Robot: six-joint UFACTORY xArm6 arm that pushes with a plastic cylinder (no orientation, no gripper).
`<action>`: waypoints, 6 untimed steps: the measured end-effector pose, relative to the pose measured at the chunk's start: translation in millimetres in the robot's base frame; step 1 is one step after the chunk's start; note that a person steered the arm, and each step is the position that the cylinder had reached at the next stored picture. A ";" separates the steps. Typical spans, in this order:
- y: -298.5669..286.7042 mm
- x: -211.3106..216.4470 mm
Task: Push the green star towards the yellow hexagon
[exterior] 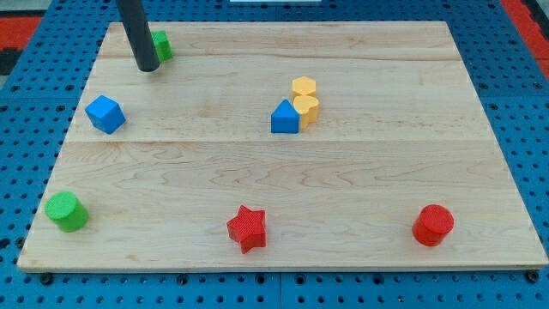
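Green star point(161, 45) sits near the view's top-left corner of the board, mostly hidden behind the rod; only its right part shows, so its shape cannot be confirmed from here.

Wooden board point(386, 172): largest item, pale planks, resting on a blue perforated table point(532, 129).

Dark rod point(137, 33): enters from the view's top and slants down. My tip point(147, 67) is on the board just left of and slightly below the green block, touching or very nearly so; contact cannot be told. No jaws on this rig, only the bare rod end, holding nothing.

Blocks, roughly by size:
- Green cylinder point(66, 211), bottom-left corner, alone.
- Red cylinder point(433, 225), bottom right, alone.
- Red star point(248, 228), bottom centre.
- Blue cube-like block point(105, 113), left side, below my tip and apart from it.
- Blue house-shaped block point(285, 118), board centre, touching the yellow pair on its right.
- Yellow hexagon point(304, 87), just above a second yellow block point(307, 110); the two touch.

Green star and yellow hexagon are well apart.
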State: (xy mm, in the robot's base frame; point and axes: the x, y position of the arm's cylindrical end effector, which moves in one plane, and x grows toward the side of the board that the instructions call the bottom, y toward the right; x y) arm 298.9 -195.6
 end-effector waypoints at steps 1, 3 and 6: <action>23.9 17.2; -27.6 -13.8; 103.3 -6.2</action>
